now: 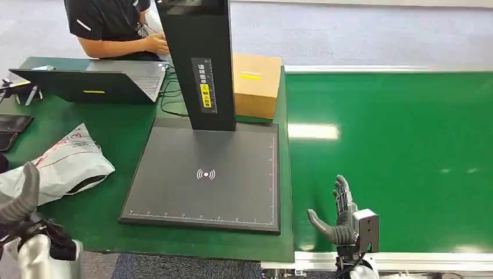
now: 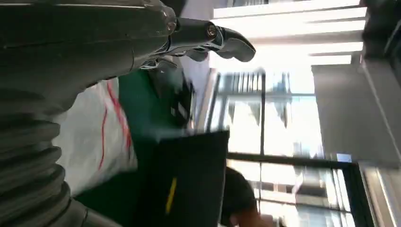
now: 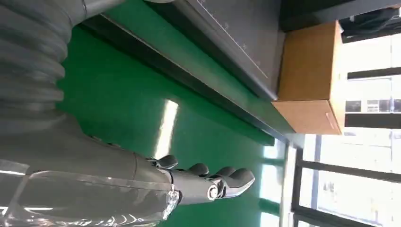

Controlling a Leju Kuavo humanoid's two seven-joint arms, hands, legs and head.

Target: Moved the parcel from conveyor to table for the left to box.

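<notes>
Head view at the hand-over step. The white poly-mailer parcel (image 1: 61, 165) lies at the frame's left on the green bench (image 1: 122, 209), beside the scanner base plate (image 1: 203, 174). The right hand (image 1: 340, 218), lower centre over the conveyor belt (image 1: 395, 151), has its fingers (image 1: 343, 195) spread and empty. The left hand (image 1: 20, 200), lower left, hovers near the parcel; its grip cannot be told. Judged next: the left hand grasps the parcel for the cardboard box (image 1: 256, 84), upper centre.

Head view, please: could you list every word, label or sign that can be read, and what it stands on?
No text reads clearly.
Black column: label with white and yellow characters, too small to read.
Scanner pad: a white wireless-wave symbol, no words.
Cardboard box: yellow sticker, unreadable.
White parcel: red print, too blurred.
Laptop: yellow strip, unreadable.
</notes>
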